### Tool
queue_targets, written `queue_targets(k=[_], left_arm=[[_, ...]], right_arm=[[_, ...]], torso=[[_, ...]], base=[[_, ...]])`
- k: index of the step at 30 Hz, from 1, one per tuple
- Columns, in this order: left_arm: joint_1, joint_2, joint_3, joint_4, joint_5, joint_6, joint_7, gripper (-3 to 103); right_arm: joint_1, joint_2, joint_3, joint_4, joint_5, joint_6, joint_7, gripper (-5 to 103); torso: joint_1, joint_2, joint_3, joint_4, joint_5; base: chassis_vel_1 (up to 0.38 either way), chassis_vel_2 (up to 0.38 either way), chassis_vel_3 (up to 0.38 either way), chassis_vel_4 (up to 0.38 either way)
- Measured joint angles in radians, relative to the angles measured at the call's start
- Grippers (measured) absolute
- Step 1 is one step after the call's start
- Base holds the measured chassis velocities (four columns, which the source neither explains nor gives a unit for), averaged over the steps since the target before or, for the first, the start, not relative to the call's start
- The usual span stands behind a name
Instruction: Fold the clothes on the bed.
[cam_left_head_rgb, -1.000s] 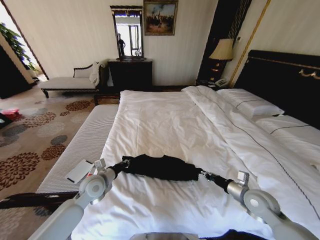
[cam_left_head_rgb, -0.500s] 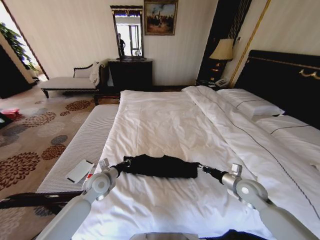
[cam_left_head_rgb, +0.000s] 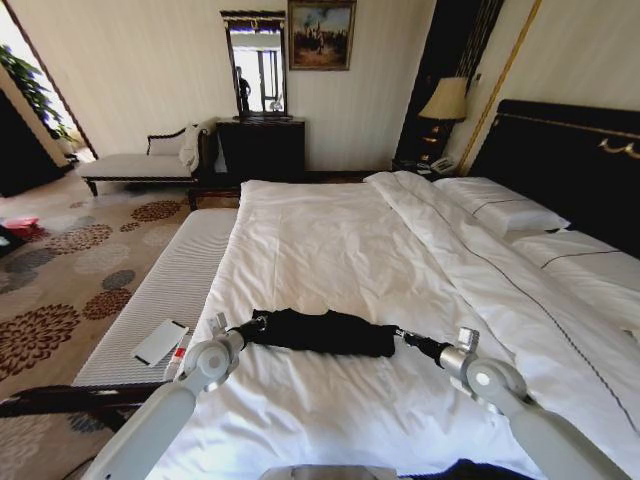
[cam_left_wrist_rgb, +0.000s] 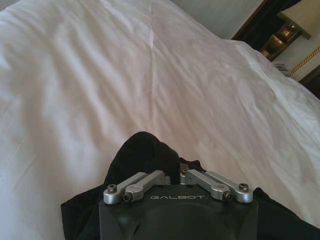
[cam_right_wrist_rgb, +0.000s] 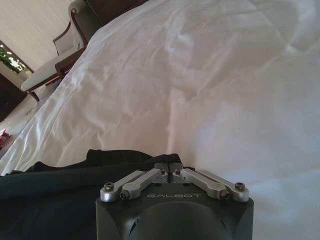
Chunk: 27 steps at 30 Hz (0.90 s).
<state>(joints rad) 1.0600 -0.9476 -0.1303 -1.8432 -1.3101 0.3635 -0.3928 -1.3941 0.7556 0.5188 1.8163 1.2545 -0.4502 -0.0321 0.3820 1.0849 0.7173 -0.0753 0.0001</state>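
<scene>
Up front in the head view, a large double bed with white sheets and a dark wooden headboard (cam_left_head_rgb: 330, 250) fills most of the room. Near its foot lies a black soft-fabric T-shirt (cam_left_head_rgb: 320, 332), gathered into a long, narrow bundle that runs across the bed. The left gripper (cam_left_head_rgb: 254, 325) meets the bundle's left end and the right gripper (cam_left_head_rgb: 400, 337) meets its right end, so the shirt spans the gap between the two silver-grey arms. A padded grey bench (cam_left_head_rgb: 165, 290) stands along the bed's left side, with a flat white rectangular card (cam_left_head_rgb: 160, 342) lying on it. Farther back, by the wall, are a pale chaise longue with a dark frame (cam_left_head_rgb: 140, 165), a dark wooden dresser with a mirror (cam_left_head_rgb: 260, 145) and a cream-shaded table lamp (cam_left_head_rgb: 445, 100).

From the left wrist view, the left gripper (cam_left_wrist_rgb: 178, 172) has its metal fingers (cam_left_wrist_rgb: 145, 181) drawn together, pinching a raised fold of the black T-shirt (cam_left_wrist_rgb: 142, 152). More black fabric spreads around the gripper body, and wrinkled white bedding (cam_left_wrist_rgb: 150, 75) stretches beyond.

From the right wrist view, the right gripper (cam_right_wrist_rgb: 173, 170) likewise has its fingers (cam_right_wrist_rgb: 142, 181) pressed together on the edge of the black T-shirt (cam_right_wrist_rgb: 60, 192), which trails away to one side over the white bedding (cam_right_wrist_rgb: 200, 75). The chaise longue (cam_right_wrist_rgb: 55, 67) appears in the far corner.
</scene>
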Motion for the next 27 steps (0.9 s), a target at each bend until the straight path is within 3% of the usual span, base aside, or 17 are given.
queue_targets(k=[2,3,5,6,9,11,15,18,20,23,26,27], left_arm=[[-0.002,-0.001,0.001,0.0,-0.003,0.001,0.0,-1],[-0.005,-0.004,0.003,0.001,-0.006,0.006,-0.003,8],[-0.007,-0.006,0.005,0.002,-0.006,0.007,-0.004,8],[-0.01,-0.008,0.007,0.003,-0.006,0.009,-0.005,14],[-0.022,-0.01,0.011,0.005,-0.005,0.015,-0.006,30],[-0.026,-0.01,0.012,0.008,-0.005,0.015,-0.007,30],[-0.048,-0.01,0.016,0.021,-0.005,0.016,-0.009,53],[-0.054,-0.011,0.017,0.025,-0.005,0.016,-0.011,58],[-0.061,-0.013,0.017,0.031,-0.005,0.016,-0.013,69],[-0.066,-0.013,0.016,0.033,-0.005,0.016,-0.015,74],[-0.079,-0.009,0.014,0.037,0.0,0.014,-0.016,90],[-0.079,-0.009,0.014,0.037,0.0,0.014,-0.016,90]], right_arm=[[0.005,-0.001,-0.004,-0.001,0.001,0.003,-0.002,-3],[0.013,-0.002,-0.008,-0.003,0.006,0.007,-0.003,8],[0.015,-0.003,-0.009,-0.004,0.007,0.009,-0.004,13],[0.017,-0.004,-0.01,-0.006,0.008,0.013,-0.008,13],[0.018,-0.007,-0.011,-0.011,0.009,0.026,-0.029,30],[0.019,-0.007,-0.012,-0.012,0.009,0.029,-0.031,30],[0.026,-0.004,-0.018,-0.018,0.007,0.039,-0.039,51],[0.029,-0.005,-0.018,-0.019,0.008,0.043,-0.043,57],[0.028,-0.006,-0.015,-0.02,0.007,0.047,-0.046,68],[0.024,-0.006,-0.009,-0.02,-0.001,0.049,-0.054,73],[0.012,-0.007,0.006,-0.016,-0.014,0.054,-0.069,89],[0.012,-0.007,0.006,-0.016,-0.014,0.054,-0.069,89]], torso=[[0.0,0.0,0.0,0.0,-0.0001],[0.0,0.0,0.0,0.0001,0.0],[0.0,0.0,0.0,0.0002,-0.0001],[0.0,0.0,0.0,0.0001,-0.0001],[0.0,0.0,0.0,0.0,0.0],[0.0,0.0,0.0,0.0,-0.0001],[0.0,0.0,0.0,0.0,-0.0001],[0.0,0.0,0.0,0.0,-0.0001],[0.0,0.0,0.0,0.0,0.0],[0.0,0.0,0.0,0.0001,-0.0001],[0.0,0.0,0.0,-0.0001,-0.0002],[0.0,0.0,0.0,-0.0001,-0.0002]], base=[[0.0,0.0,0.0,0.0],[0.0,0.0,0.0,0.0],[0.0,0.0,0.0,0.0],[0.0,0.0,0.0,0.0],[0.0,0.0,0.0,0.0],[0.0,0.0,0.0,0.0],[0.0,0.0,0.0,0.0],[0.0,0.0,0.0,0.0],[0.0,0.0,0.0,0.0],[0.0,0.0,0.0,0.0],[0.0,0.0,0.0,0.0],[0.0,0.0,0.0,0.0]])
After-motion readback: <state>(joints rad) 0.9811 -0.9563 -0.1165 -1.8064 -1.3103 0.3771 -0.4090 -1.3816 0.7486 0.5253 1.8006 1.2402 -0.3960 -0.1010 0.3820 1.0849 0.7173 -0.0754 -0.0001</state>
